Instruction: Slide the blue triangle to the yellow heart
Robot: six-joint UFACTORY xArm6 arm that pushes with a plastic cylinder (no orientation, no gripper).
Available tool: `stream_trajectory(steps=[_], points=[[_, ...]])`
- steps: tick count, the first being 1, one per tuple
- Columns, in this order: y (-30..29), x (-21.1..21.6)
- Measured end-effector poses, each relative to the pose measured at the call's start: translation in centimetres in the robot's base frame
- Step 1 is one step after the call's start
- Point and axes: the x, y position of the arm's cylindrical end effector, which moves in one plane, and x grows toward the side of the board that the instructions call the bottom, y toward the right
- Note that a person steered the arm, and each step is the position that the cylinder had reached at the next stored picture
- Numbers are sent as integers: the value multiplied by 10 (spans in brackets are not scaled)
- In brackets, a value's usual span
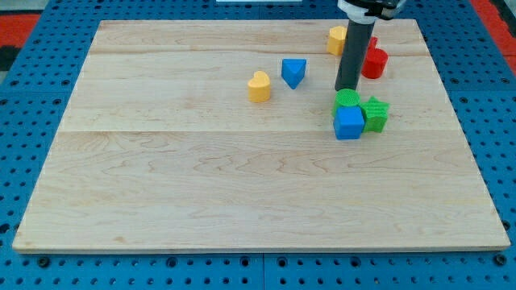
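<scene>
The blue triangle (293,72) sits on the wooden board (201,177) in the upper middle. The yellow heart (259,86) lies just to its lower left, a small gap between them. My rod comes down from the view's top right, and my tip (347,89) rests on the board to the right of the blue triangle, just above a green round block (347,99). The tip touches neither the triangle nor the heart.
A blue cube (349,122) and a green star-like block (375,113) cluster below the tip with the green round block. A red block (374,62) and a yellow block (337,39) sit beside the rod near the top right.
</scene>
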Motion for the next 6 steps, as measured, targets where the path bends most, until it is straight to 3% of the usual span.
stream_trajectory(steps=[2, 5, 6], points=[[-9, -38], [-125, -74], [-133, -71]])
